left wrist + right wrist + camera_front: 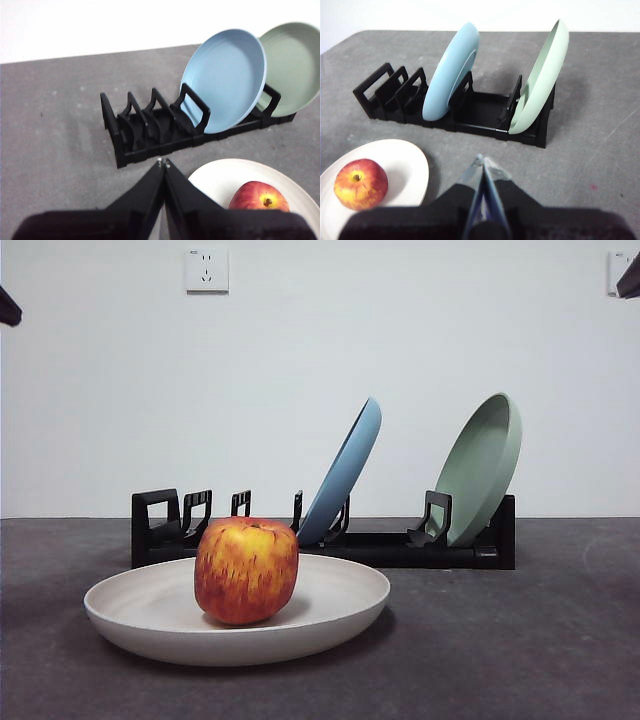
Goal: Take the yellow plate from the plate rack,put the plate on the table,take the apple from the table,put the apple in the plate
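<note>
The cream yellow plate lies flat on the dark grey table in front of the rack. The red apple streaked with yellow sits in the plate. Plate and apple also show in the left wrist view, and plate and apple in the right wrist view. The black plate rack stands behind. My left gripper is shut and empty, raised beside the plate. My right gripper is shut and empty, raised in front of the rack.
A blue plate leans in the rack's middle slot and a pale green plate leans at its right end. The rack's left slots hold nothing. Black arm tips show at the front view's top corners. A wall stands behind.
</note>
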Robot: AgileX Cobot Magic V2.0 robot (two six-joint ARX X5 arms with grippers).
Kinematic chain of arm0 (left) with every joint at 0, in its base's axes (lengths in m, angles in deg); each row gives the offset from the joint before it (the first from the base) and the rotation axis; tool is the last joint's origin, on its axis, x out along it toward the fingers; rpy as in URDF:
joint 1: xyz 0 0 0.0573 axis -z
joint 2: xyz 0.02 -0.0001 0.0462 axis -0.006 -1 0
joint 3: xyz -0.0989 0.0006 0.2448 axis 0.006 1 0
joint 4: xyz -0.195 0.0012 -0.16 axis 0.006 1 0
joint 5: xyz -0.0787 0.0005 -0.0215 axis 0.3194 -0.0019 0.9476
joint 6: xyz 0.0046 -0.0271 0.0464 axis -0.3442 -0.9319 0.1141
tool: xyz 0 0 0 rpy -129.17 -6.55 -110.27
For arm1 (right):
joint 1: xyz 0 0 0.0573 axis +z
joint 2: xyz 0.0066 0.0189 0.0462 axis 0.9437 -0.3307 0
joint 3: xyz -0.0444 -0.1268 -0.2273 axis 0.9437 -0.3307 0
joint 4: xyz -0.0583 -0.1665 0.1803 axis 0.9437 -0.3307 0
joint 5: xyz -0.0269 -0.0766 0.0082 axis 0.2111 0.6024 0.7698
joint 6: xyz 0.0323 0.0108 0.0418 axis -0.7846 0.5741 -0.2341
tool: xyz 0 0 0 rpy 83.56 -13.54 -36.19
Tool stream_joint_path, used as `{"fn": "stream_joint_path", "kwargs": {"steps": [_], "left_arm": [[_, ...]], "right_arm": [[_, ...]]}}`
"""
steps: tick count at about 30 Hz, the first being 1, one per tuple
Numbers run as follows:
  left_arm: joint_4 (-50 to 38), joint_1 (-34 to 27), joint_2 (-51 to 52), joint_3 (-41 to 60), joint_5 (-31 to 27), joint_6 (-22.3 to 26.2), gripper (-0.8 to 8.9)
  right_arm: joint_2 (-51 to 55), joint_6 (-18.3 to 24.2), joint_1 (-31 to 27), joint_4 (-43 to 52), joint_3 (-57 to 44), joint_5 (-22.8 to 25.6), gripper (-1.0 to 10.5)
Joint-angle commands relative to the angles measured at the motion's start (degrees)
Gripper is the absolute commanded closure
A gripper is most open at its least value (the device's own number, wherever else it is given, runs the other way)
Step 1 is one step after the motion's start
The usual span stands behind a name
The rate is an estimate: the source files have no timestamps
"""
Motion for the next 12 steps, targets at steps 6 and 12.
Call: {"fn": "stream_joint_path", "kwargs": {"steps": [6,12], "left_arm": [[2.80,-0.04,-1.14,0.31,0.04,-0.52,8.16],[2.82,-0.04,-1.92,0.28,0.04,-0.52,8.16]], "right_arm": [[-0.20,-0.83,0.07,0.17,-0.39,0.37,9.6],[-0.17,-0.83,0.07,0.17,-0.39,1.25,9.6]]}}
